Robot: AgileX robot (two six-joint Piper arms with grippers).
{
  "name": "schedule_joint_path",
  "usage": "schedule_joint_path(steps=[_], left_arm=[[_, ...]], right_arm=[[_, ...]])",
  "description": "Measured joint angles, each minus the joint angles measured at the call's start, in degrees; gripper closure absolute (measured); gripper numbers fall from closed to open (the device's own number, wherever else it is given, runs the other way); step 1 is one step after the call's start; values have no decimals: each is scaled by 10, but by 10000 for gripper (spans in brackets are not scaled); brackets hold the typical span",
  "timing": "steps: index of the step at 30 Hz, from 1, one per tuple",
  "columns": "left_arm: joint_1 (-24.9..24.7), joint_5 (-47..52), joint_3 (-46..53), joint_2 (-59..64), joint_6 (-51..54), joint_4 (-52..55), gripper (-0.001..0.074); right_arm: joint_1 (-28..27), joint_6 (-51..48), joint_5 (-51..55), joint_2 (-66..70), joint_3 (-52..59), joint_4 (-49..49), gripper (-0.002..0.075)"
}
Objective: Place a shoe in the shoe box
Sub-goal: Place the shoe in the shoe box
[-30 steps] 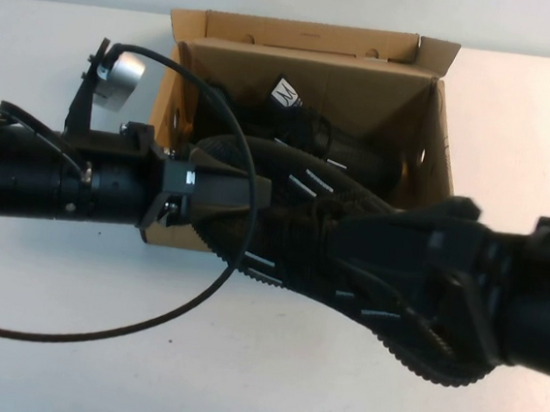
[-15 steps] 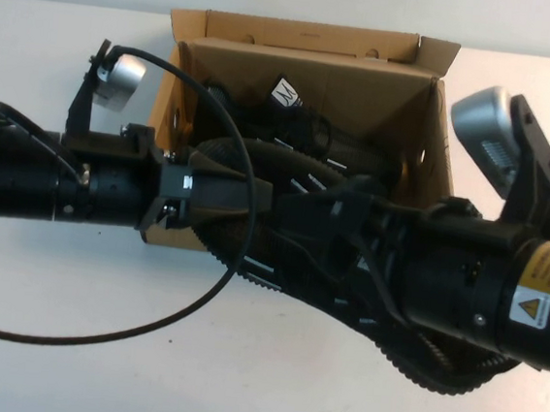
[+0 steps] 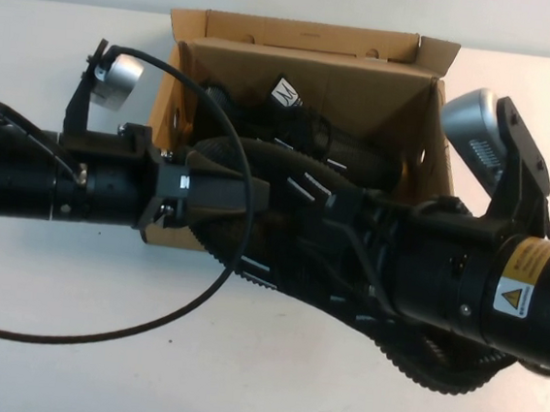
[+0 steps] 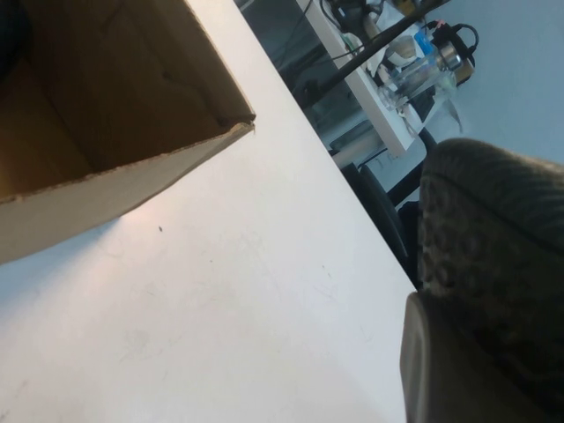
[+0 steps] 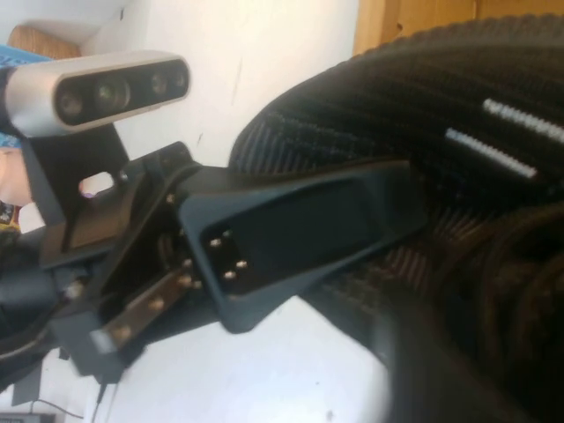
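Your left gripper (image 3: pixel 256 196) is clamped on the toe of the shoe (image 3: pixel 297 232), over the shoe box (image 3: pixel 416 103) near edge. Your right gripper (image 3: pixel 350 235) is at the shoe's laces; I cannot tell if it is gripping.

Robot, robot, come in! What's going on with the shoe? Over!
Left gripper shut on shoe toe. Right gripper over its laces. First shoe lies in shoe box.

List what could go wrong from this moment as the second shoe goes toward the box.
1. The shoe hangs across the shoe box front wall, most of it outside, so it may catch the rim.
2. Another sneaker already lies inside, leaving little room; this one may ride up on it.
3. The left gripper pinches the toe end while the right gripper reaches in at the laces, so the arms are crowded and could pull against each other.
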Motion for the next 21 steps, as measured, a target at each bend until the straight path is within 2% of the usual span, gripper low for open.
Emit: schedule_joint_path(steps=[2,4,8,10,13,15,17,21], left_arm=[[1,5,0,0,0,-2,594],[1,5,0,0,0,-3,594],[3,8,0,0,0,-3,594],[3,8,0,0,0,-3,571],[3,17,0,0,-10,-10,426],[3,25,0,0,-19,-13,290],[3,32,0,0,-25,-14,190],[3,40,0,0,-30,-20,122]], right_arm=[[-3,-1,4,0,2,0,618],[-4,-1,4,0,3,0,676],[-4,-1,4,0,3,-4,711],[-4,-1,4,0,3,-7,712],[-4,-1,4,0,3,-12,713],[-4,-5,4,0,3,-13,713],[-4,-11,4,0,3,-13,715],[-4,-31,17,-9,3,-14,715]])
